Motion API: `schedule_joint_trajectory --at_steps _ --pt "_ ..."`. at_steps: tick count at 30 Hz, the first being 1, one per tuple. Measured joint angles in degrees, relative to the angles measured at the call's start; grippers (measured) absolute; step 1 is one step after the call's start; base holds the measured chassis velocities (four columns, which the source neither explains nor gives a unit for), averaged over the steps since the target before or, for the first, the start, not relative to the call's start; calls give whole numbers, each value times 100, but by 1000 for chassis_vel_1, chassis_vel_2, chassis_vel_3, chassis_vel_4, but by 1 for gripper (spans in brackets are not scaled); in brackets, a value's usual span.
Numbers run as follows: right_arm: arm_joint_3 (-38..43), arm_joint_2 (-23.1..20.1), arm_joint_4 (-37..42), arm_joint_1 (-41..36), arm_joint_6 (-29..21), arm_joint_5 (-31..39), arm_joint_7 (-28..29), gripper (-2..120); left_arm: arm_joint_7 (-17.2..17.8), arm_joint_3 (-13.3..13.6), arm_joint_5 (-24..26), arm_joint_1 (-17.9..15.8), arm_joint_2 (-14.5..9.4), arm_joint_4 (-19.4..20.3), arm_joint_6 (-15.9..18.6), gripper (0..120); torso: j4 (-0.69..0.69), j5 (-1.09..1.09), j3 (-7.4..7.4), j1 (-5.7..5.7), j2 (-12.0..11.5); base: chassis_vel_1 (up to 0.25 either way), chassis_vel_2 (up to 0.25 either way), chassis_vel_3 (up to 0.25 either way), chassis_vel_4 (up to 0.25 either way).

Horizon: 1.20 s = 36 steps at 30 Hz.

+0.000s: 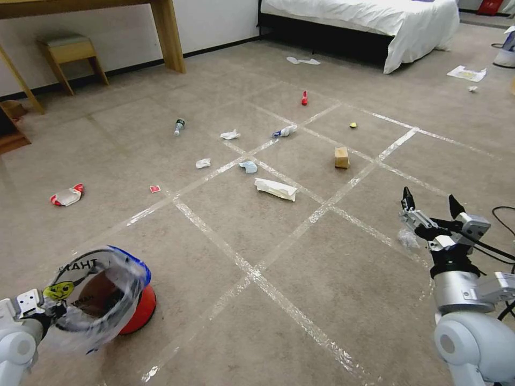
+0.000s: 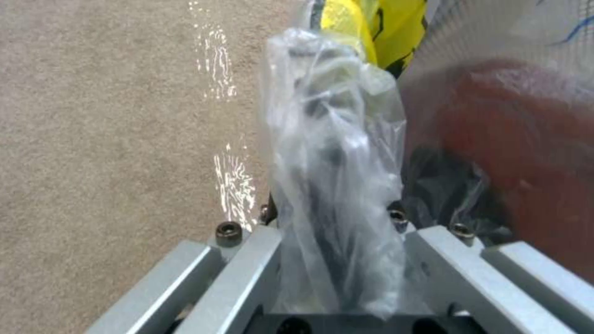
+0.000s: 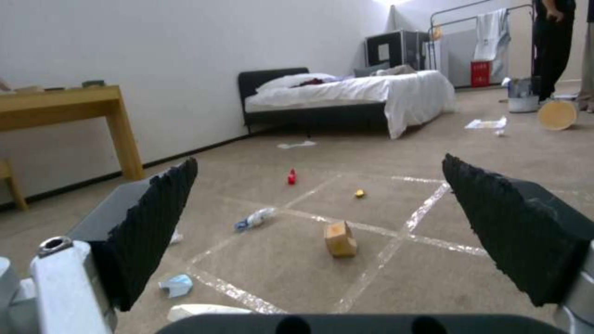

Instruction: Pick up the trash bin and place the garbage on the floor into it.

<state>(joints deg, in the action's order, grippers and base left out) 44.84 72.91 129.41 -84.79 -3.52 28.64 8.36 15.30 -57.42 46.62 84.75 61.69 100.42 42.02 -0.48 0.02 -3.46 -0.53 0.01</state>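
The red trash bin point(image 1: 140, 310), lined with a clear bag, hangs tilted at my lower left, its mouth toward me. My left gripper point(image 1: 40, 311) is shut on its rim; in the left wrist view the bag point(image 2: 334, 162) wraps the fingers beside the red wall point(image 2: 513, 153). My right gripper point(image 1: 432, 206) is open above the carpet, holding nothing. Garbage lies ahead: a brown box point(image 1: 341, 157), white paper point(image 1: 276, 188), a blue mask point(image 1: 248, 166), tissues point(image 1: 203, 163), a bottle point(image 1: 284, 131). Between the open right fingers point(image 3: 155, 218), the box point(image 3: 340, 239) is straight ahead.
A red and white wrapper point(image 1: 67, 196) lies far left, and clear plastic point(image 1: 407, 237) lies under the right gripper. The bed point(image 1: 375, 21) stands at the back right, a table leg point(image 1: 167, 35) and stool point(image 1: 70, 53) at the back left. Cables point(image 1: 501, 214) run at the right edge.
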Motion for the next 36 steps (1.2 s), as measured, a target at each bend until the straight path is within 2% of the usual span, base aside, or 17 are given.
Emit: schedule_joint_trajectory --at_steps 7,15,18,19,20,21,23,24,26,27,29,30,32,33,36 --pt "17 -6 25 -24 3 2 -1 100 34 -36 11 25 55 94 0 5 0 -5 -1 0 0 0 0 0 0" --pt "48 -65 101 -33 -15 48 20 100 160 -188 205 119 105 541 11 1 -1 -9 -2 -1 -1 0 0 0 0" --pt "59 -97 150 -56 -30 95 30 100 258 -373 360 232 101 893 21 1 1 -6 -2 0 -1 0 0 0 0" --pt "59 -97 150 -56 -30 95 30 100 258 -373 360 232 101 893 21 1 1 -6 -2 0 -1 0 0 0 0" --pt "46 -110 158 -58 -41 104 40 100 287 -464 445 301 92 1083 25 1 1 -3 -2 0 -1 0 0 0 0" --pt "46 -110 158 -58 -41 104 40 100 287 -464 445 301 92 1083 25 1 1 -3 -2 0 -1 0 0 0 0" --pt "4 -121 182 -50 -62 108 50 100 297 -583 578 424 78 1421 26 1 1 -3 -2 -1 -1 0 0 0 0" --pt "4 -121 182 -50 -62 108 50 100 297 -583 578 424 78 1421 26 1 1 -3 -2 -1 -1 0 0 0 0" --pt "-41 -124 199 -51 -78 113 58 100 349 -658 745 506 60 1717 26 1 1 -3 -1 0 -1 0 0 0 0" --pt "-41 -124 199 -51 -78 113 58 100 349 -658 745 506 60 1717 26 1 1 -3 -1 0 -1 0 0 0 0" --pt "-90 -116 201 -73 -80 111 60 100 492 -689 1042 562 26 2135 27 1 1 -3 -1 0 -1 0 0 0 0" --pt "-90 -116 201 -73 -80 111 60 100 492 -689 1042 562 26 2135 27 1 1 -3 -1 0 -1 0 0 0 0" --pt "-110 -112 200 -91 -60 108 60 100 600 -661 1257 606 -20 2474 27 1 0 -2 -1 0 -1 0 0 0 0" --pt "-110 -112 200 -91 -60 108 60 100 600 -661 1257 606 -20 2474 27 1 0 -2 -1 0 -1 0 0 0 0" --pt "-132 -110 199 -130 18 102 55 100 762 -586 1625 653 -100 2822 27 1 0 -2 -1 0 -1 0 0 0 0"
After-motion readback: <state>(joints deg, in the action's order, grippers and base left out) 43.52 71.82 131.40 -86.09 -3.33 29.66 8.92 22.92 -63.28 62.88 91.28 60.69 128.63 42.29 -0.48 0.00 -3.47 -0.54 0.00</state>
